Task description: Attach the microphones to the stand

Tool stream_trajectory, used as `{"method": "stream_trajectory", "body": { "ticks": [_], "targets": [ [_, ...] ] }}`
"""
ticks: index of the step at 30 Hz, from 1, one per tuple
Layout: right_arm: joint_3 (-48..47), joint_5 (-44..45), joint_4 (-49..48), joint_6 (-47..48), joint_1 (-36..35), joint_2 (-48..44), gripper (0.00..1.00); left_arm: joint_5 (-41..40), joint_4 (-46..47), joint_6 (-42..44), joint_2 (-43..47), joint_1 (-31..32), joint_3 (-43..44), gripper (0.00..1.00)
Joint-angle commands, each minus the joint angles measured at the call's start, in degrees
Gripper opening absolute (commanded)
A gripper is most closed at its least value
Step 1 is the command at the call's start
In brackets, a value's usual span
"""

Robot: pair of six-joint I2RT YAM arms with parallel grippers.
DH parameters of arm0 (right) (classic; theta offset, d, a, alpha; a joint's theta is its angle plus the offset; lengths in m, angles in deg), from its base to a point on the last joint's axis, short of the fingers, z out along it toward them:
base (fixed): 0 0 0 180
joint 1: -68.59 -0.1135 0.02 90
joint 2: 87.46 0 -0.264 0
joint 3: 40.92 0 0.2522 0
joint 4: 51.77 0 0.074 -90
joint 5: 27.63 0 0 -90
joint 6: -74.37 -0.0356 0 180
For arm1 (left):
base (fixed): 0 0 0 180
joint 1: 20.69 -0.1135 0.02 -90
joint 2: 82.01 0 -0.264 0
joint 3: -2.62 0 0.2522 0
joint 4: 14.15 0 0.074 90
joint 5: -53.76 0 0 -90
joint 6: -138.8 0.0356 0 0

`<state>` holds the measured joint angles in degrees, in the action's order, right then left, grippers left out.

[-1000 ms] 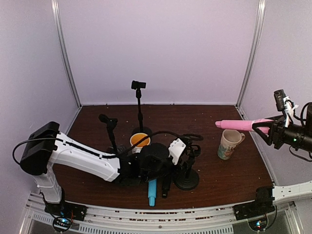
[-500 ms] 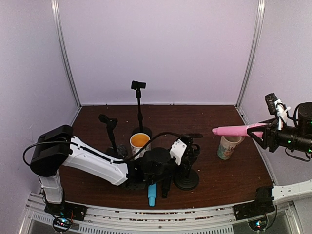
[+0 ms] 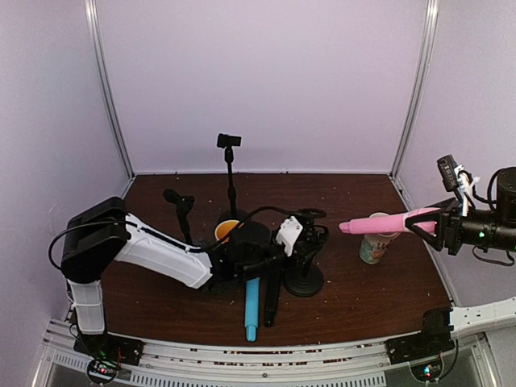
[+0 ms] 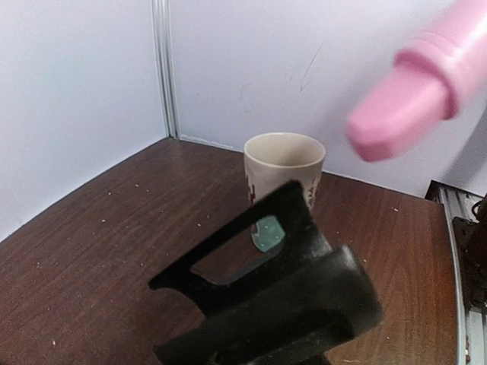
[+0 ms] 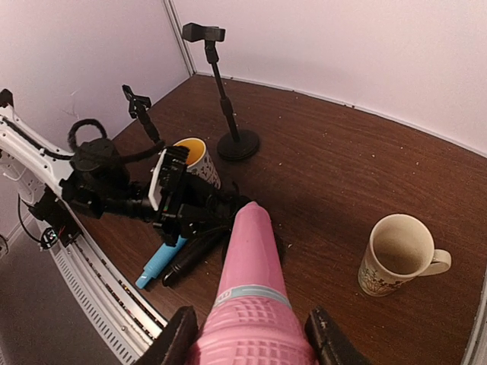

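Note:
My right gripper (image 3: 433,220) (image 5: 251,344) is shut on the pink microphone (image 3: 379,222) (image 5: 249,266). It holds the pink one level in the air, its tip pointing left toward the small stand (image 3: 304,281) at the table's middle. My left gripper (image 3: 311,240) is at that stand's top and looks shut on it. The stand's black clip (image 4: 274,293) fills the bottom of the left wrist view, with the pink tip (image 4: 422,87) above it. The light blue microphone (image 3: 251,310) (image 5: 158,264) and the black microphone (image 3: 272,298) (image 5: 190,259) lie side by side on the table near the front.
A white mug (image 3: 373,247) (image 5: 397,255) (image 4: 283,163) stands under the pink microphone's tip. A yellow-lined mug (image 3: 226,230) (image 5: 195,156) sits behind my left arm. A tall stand (image 3: 230,169) (image 5: 221,85) and a short stand (image 3: 182,211) (image 5: 140,111) rise at the back left.
The right gripper carried the pink microphone leftward and lower, toward the small stand. The left arm drew back, its jaws narrowed at the stand, and the two lying microphones show more.

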<state>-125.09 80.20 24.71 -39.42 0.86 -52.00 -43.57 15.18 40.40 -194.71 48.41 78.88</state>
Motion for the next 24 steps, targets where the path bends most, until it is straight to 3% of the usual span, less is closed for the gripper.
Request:
{"method": "stream_trajectory", "body": {
  "ticks": [1,24],
  "targets": [
    [0.0,-2.9,-4.4,1.1,0.1,-1.2,0.0,13.6,8.5,3.7,-3.8,-4.9,4.8,0.0],
    [3.6,2.0,-11.5,8.9,0.0,5.7,0.0,19.6,14.6,-3.3,-9.0,-5.8,7.7,0.0]
  ]
}}
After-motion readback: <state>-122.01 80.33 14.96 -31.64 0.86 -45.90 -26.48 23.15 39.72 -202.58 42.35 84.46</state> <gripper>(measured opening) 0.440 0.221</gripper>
